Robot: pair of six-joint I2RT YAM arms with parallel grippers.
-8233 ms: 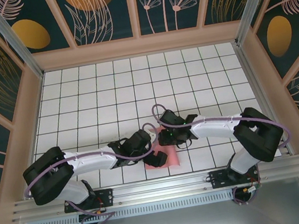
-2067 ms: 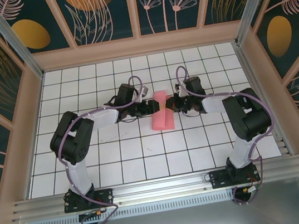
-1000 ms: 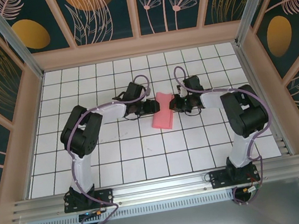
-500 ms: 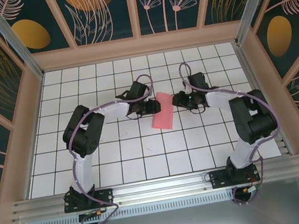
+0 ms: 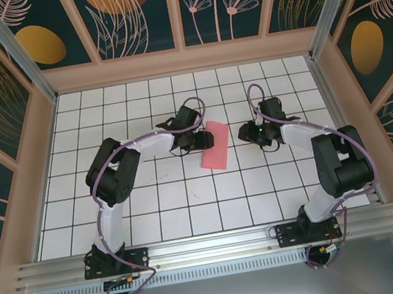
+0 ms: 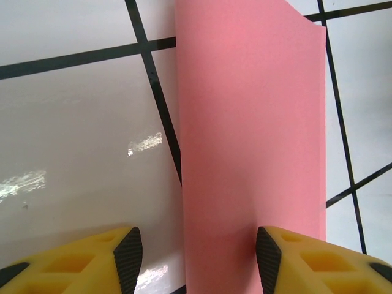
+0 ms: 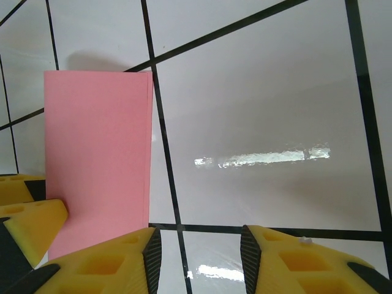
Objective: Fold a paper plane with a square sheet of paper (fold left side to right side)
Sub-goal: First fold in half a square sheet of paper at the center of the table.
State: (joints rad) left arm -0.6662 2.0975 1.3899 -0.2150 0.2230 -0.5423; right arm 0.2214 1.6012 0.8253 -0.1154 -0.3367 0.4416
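The folded sheet of paper [image 5: 216, 146] now lies flat on the desk [image 5: 152, 198], right by the half-open left hand [image 5: 205, 140]. The right hand [image 5: 243, 134], open too, has backed away from it.

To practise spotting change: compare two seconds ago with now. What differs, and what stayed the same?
Both hands let go of the paper and drew apart: the left hand stays close at its edge, open; the right hand backed off to the right, open. The paper dropped flat. It remains a folded strip.
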